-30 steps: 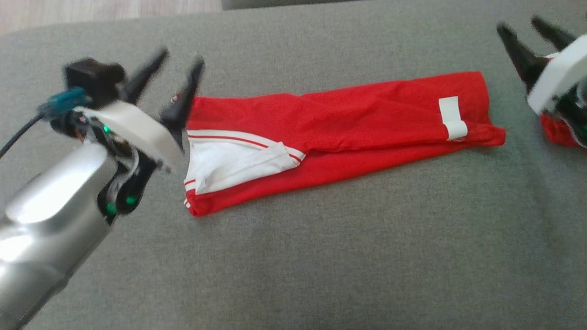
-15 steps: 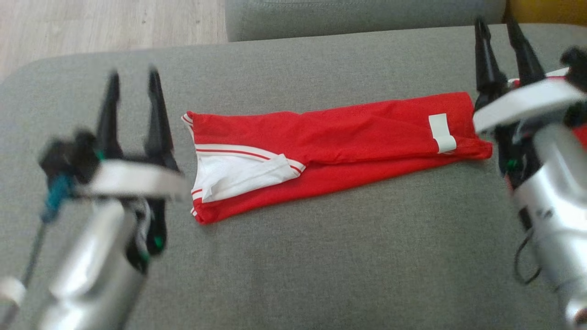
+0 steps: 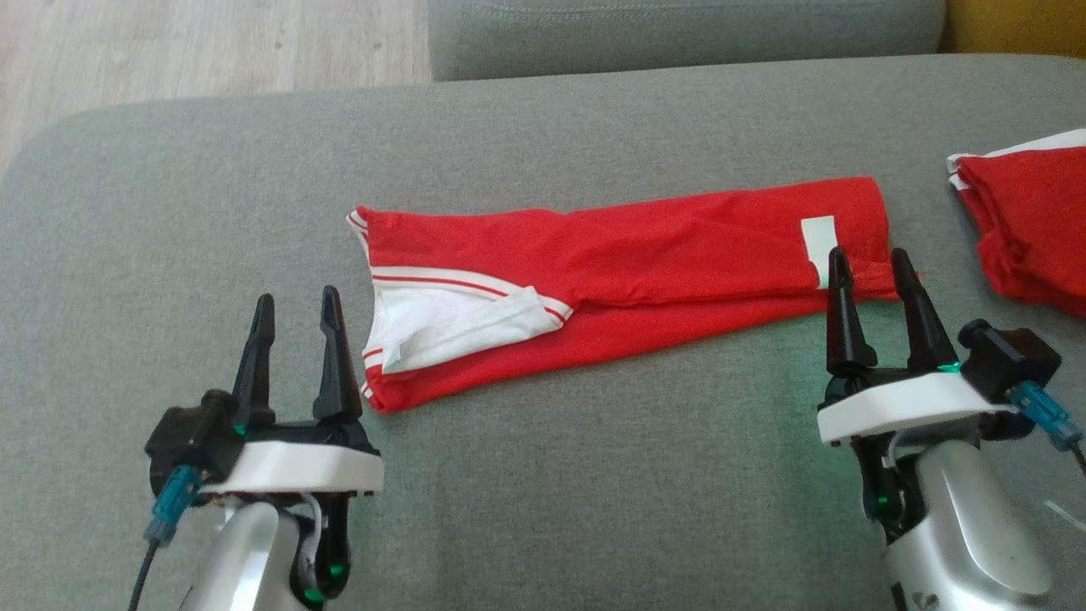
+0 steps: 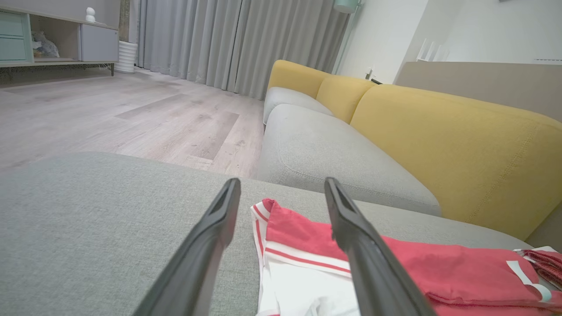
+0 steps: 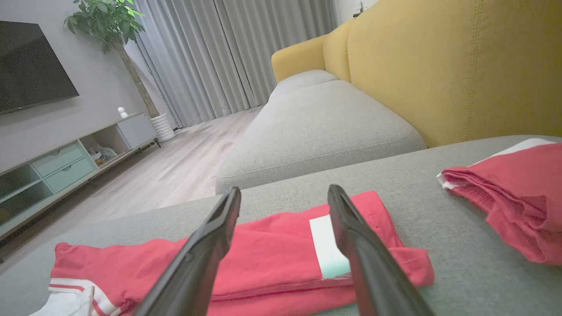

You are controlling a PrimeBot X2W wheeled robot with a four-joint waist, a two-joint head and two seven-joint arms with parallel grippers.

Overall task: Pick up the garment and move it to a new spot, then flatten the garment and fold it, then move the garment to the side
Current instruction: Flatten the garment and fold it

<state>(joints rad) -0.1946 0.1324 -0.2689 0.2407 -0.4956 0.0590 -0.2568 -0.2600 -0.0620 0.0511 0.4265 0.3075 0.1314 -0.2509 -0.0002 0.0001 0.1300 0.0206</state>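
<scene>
The garment (image 3: 645, 263) is red with white trim and a white panel, folded into a long strip across the grey sofa cushion (image 3: 594, 475). It also lies ahead in the left wrist view as the garment (image 4: 417, 263) and in the right wrist view as the garment (image 5: 263, 254). My left gripper (image 3: 295, 307) stands open just near-left of the strip's white-trimmed end, touching nothing. My right gripper (image 3: 871, 261) is open at the strip's right end, its fingertips over the edge by the white label (image 3: 820, 236). Both hold nothing.
A second red garment (image 3: 1031, 216) lies bunched at the cushion's right edge. A yellow sofa back (image 4: 461, 145) and another grey seat (image 4: 333, 162) stand behind. Wooden floor (image 3: 212, 42) lies beyond the cushion's far-left edge.
Both arms have drawn back toward me and lowered to the near side of the garment, jaws staying open. The right arm has moved aside, uncovering more of the second red garment.
</scene>
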